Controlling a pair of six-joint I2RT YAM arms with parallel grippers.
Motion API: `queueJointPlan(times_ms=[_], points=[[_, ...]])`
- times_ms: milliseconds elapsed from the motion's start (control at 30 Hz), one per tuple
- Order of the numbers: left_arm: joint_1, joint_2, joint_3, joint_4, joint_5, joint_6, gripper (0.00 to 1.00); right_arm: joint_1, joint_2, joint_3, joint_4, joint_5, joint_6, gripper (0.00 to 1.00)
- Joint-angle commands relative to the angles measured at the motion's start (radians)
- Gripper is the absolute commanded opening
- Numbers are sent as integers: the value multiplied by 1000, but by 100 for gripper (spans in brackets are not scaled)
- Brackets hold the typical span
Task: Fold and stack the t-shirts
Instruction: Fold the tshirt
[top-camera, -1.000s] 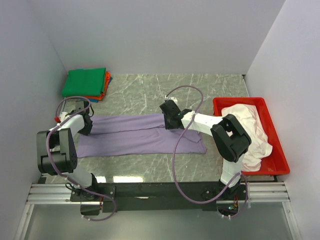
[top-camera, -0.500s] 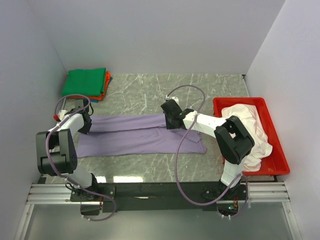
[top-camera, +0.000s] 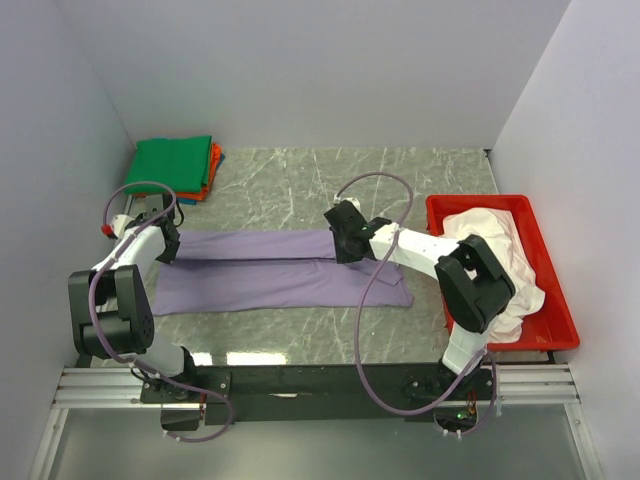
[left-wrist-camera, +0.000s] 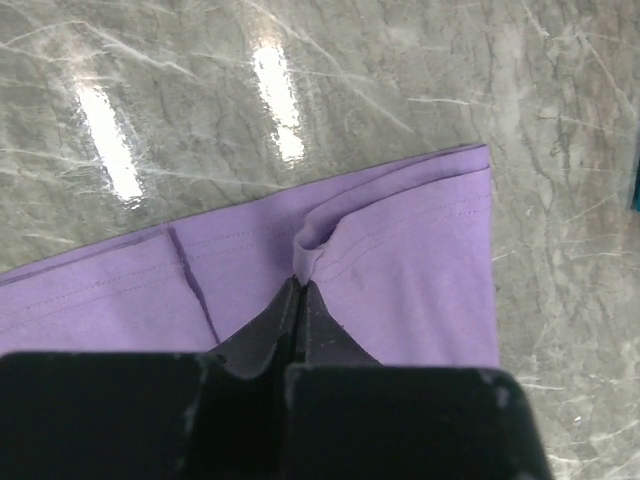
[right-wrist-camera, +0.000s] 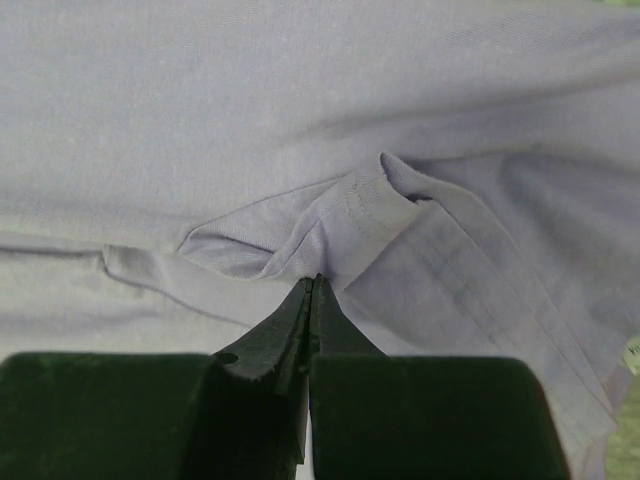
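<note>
- The left claw (left-wrist-camera: 300, 285) is shown pinched tight on a small raised pleat of the lavender t-shirt (left-wrist-camera: 400, 260), close to the hemmed end of the cloth at the left side of the bench (top-camera: 300, 190).
- The right claw (right-wrist-camera: 312, 282) is likewise closed on a bunched fold of the same shirt, midway across its width, near the middle of the bench.
- The lavender t-shirt is laid flat as a long band across the bench in front of the arms, and doubled layers can be seen along its length.
- A stack of folded t-shirts (top-camera: 172, 165) is set in the far left corner, well apart from the lavender one, with green on top and orange-red showing beneath.
- A pale pinkish-white t-shirt (top-camera: 495, 245) is heaped unfolded in a red tray (top-camera: 555, 325) at the right.
- The step in hand is judged to be a further fold of the lavender shirt, with a fold along the middle of its width gripped at two points.
- For the next move, both claws would probably need to be opened, so that the cloth is released.
- Only thin pinches are held, so a slip is possible.
</note>
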Motion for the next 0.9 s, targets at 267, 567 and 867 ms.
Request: queueJointPlan(times_ms=[267, 567, 867], points=[[12, -42, 4, 2, -34, 9, 1, 6, -93, -41, -48, -64, 9, 0], [17, -59, -36, 30, -19, 3, 1, 6, -61, -55, -18, -136, 12, 0], [20, -168, -73, 71, 12, 49, 52, 1, -164, -70, -28, -136, 32, 48]])
